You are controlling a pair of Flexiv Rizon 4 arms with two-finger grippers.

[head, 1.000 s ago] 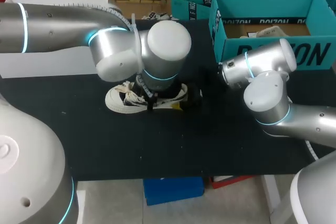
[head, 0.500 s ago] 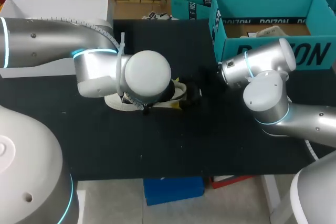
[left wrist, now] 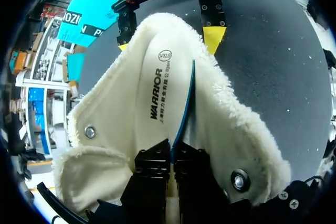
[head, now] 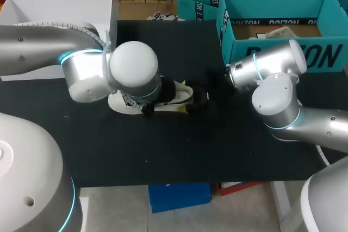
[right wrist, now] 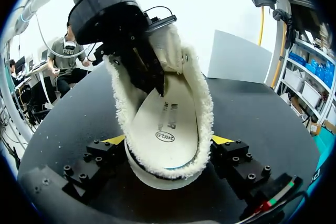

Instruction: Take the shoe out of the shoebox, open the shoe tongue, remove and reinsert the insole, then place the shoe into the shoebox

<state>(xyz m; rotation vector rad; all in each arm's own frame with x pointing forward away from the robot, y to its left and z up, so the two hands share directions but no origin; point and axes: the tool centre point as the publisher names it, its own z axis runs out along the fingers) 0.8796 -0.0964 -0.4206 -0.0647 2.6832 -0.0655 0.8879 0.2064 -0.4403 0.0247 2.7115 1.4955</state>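
Currently the right gripper (right wrist: 168, 141) clamps the shoe (right wrist: 122, 109) at its heel and the left gripper (left wrist: 171, 157) pinches the insole (left wrist: 160, 93) inside it, apparently mid-removal; next, draw the insole clear.

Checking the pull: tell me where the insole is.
Left wrist view: the insole lies inside the shoe, one edge pinched in the left gripper; the right gripper clamps the shoe's heel.

Head view: shoe (head: 180, 96) mostly under L arm (head: 87, 71); insole (left wrist: 163, 87), both jaws hidden
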